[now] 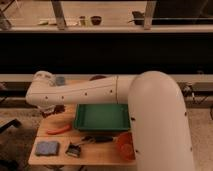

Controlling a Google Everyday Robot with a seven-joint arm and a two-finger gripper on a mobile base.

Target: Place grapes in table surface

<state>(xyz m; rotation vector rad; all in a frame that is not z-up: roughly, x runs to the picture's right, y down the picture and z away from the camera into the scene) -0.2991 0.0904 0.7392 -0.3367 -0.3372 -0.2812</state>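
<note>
My white arm reaches from the right across the back of the light tan wooden table (100, 156), and its end is over the table's back left corner. The dark shape hanging under the arm's end is the grapes, held in my gripper, above the table's left edge and behind the orange carrot (59, 130). The grapes are in view; I can make them out under the arm, not on the table. The green tray (102, 118) lies in the middle of the table, just right of the gripper.
A dark maroon bowl (98, 77) peeks out behind the arm. A blue sponge (46, 148), a small dark object (74, 150), a dark tool (97, 139) and an orange bowl (125, 145) lie along the front. A dark counter runs behind the table.
</note>
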